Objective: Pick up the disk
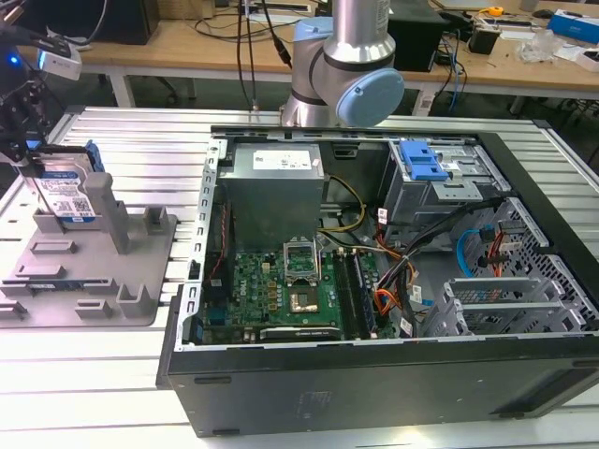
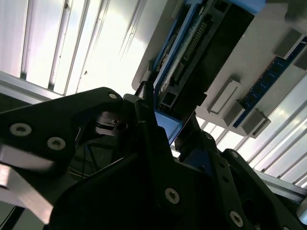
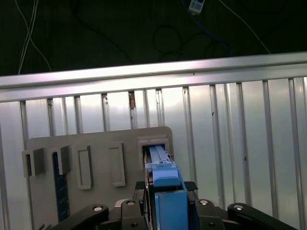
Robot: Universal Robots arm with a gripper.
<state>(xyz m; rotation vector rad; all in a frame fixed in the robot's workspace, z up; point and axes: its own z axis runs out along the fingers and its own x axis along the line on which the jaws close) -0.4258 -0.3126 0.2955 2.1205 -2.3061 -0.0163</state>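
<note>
At exterior view's left, disk (image 1: 73, 195) stands on end in grey fixture (image 1: 154, 257), long axis vertical, hand (image 3: 165, 186) pinching top.

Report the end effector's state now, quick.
End effector: closed on the disk, which stands upright in the grey fixture.

You'll see the disk (image 1: 73, 195) as silver, with a blue-and-white barcode label and blue side rails. The fixture (image 1: 140, 281) is plain grey and the gripper (image 3: 165, 188) is black. The desk (image 1: 94, 374) is ribbed silver. The computer case (image 1: 374, 383) is black, its motherboard (image 1: 281, 290) green and its drive-bay latch (image 1: 421, 161) blue.
</note>
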